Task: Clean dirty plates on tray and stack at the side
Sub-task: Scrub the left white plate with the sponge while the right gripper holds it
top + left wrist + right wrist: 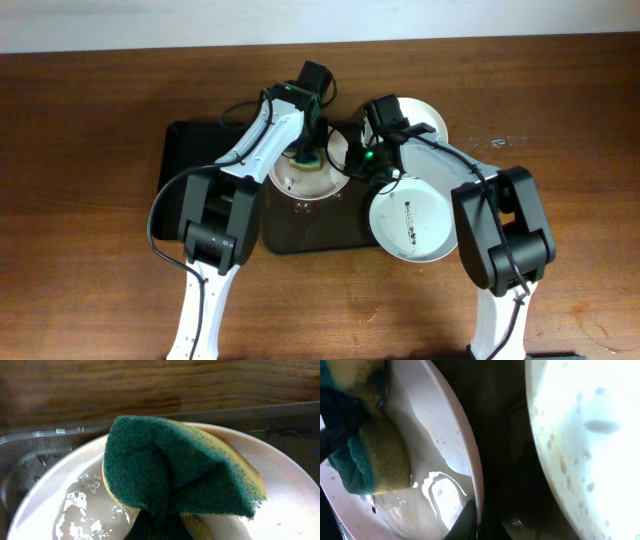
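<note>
Plate [290, 185] wet, on tray [195, 150] mid-table, nearer far edge. Left gripper [308, 150] clamped on green-yellow sponge [180, 470], which is pressed onto plate. Right gripper [348, 168] pinches plate's right rim.

Three plates can be counted with confidence: the centre plate [298, 186], the front plate [412, 222] and the back plate [428, 112]. A pale sliver [338, 150] between the arms may be a fourth plate, but too little of it shows to be sure. There is one sponge [307, 157] and one tray [195, 150], on one table [80, 200]. There are two arms, the left arm [252, 152] and the right arm [455, 165]. The left wrist view takes in one sponge and one plate. The right wrist view takes in one sponge and two plates.
</note>
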Tool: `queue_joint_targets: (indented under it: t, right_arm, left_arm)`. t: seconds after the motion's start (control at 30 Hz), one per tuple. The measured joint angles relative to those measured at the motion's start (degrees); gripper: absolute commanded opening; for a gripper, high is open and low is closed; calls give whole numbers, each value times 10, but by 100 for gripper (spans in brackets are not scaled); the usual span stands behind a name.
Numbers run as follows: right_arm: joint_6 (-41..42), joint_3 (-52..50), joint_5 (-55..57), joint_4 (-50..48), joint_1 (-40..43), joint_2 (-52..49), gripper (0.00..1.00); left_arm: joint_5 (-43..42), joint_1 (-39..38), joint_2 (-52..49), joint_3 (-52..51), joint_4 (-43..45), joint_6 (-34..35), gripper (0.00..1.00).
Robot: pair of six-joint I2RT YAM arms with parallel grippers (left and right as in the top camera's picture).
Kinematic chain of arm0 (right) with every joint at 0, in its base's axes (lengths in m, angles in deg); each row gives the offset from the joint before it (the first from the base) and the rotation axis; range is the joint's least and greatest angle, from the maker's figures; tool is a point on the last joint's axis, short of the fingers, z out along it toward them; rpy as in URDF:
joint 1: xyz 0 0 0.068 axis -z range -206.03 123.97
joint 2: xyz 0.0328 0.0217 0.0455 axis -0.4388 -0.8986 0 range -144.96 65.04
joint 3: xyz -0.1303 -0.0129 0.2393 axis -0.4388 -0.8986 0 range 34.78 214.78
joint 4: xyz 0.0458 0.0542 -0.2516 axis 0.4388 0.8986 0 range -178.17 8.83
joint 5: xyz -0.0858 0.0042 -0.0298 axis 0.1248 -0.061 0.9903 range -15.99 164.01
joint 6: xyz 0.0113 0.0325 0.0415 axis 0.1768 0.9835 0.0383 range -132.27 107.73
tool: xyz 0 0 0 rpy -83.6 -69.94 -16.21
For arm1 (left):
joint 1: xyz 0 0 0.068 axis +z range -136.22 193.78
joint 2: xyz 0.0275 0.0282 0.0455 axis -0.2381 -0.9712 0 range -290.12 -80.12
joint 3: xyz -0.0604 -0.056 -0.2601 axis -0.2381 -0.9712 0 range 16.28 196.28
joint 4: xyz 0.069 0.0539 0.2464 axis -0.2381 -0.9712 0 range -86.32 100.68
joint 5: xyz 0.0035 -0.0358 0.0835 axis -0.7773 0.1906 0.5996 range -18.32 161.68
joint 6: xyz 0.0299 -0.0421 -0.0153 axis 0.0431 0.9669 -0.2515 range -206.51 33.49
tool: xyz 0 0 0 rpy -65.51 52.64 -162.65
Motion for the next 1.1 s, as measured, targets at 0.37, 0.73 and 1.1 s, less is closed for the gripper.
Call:
queue_joint_targets:
  t: [0.37, 0.73, 1.1]
  right_arm:
    - [-27, 0, -12, 15, -4, 0, 4]
    - [-50, 0, -17, 21, -4, 1, 4]
    - [-14, 2, 26, 0, 12, 1, 4]
  left_arm:
    - [-87, 24, -15, 28, -217, -351, 0]
    - [-325, 38, -23, -49, -322, -692, 0]
    - [-158, 21, 19, -52, -89, -140, 0]
